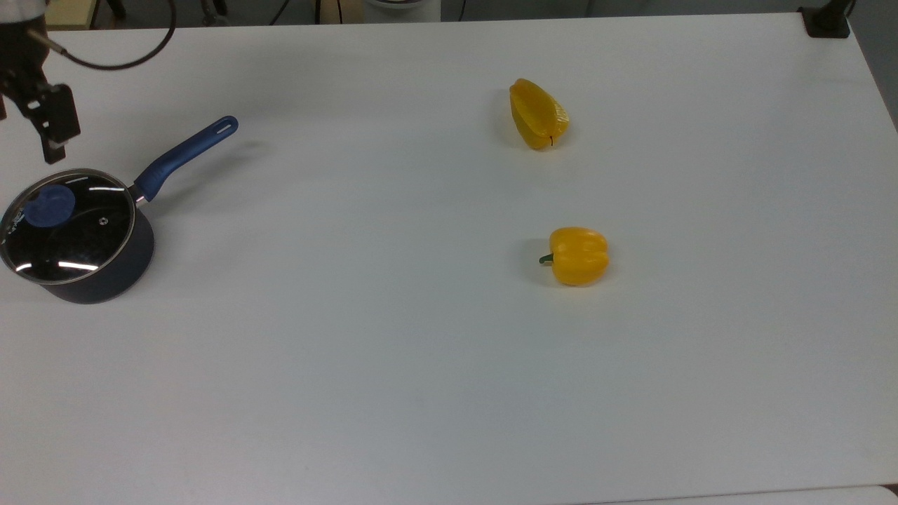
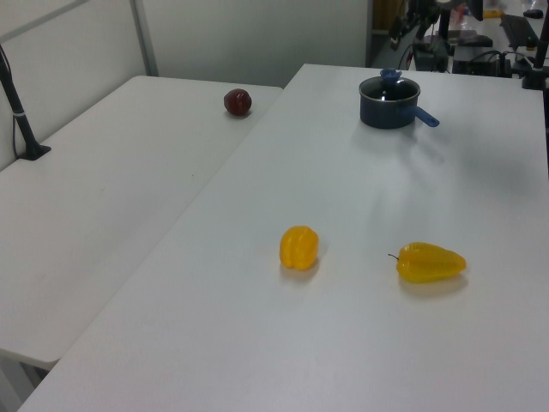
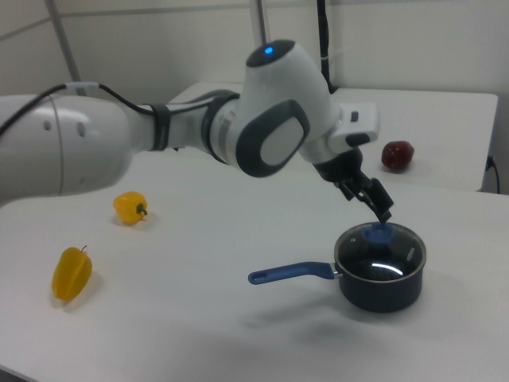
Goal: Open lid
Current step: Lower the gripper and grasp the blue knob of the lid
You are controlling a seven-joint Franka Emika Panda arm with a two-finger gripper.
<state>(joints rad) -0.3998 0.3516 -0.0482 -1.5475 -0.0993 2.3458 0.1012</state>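
Observation:
The lid (image 1: 74, 231), clear glass with a metal rim and a blue knob (image 1: 49, 205), sits closed on a dark saucepan (image 1: 116, 277) at the top view's left edge. The pan's blue handle (image 1: 186, 151) points up and right. My gripper (image 1: 27, 144) hangs open just beyond the pan, with one finger (image 1: 55, 126) showing and the other at the frame's edge. In the right view the gripper (image 3: 372, 203) hovers just above the knob (image 3: 379, 232) of the lid (image 3: 386, 256), apart from it. The pan (image 2: 388, 110) stands far back in the left view.
Two yellow peppers (image 1: 538, 114) (image 1: 577, 255) lie on the white table (image 1: 421, 365) in the top view's right half. A dark red fruit (image 2: 238, 102) rests on the adjoining table. A black post base (image 1: 828, 21) stands at the far corner. The white arm (image 3: 159, 135) reaches across the right view.

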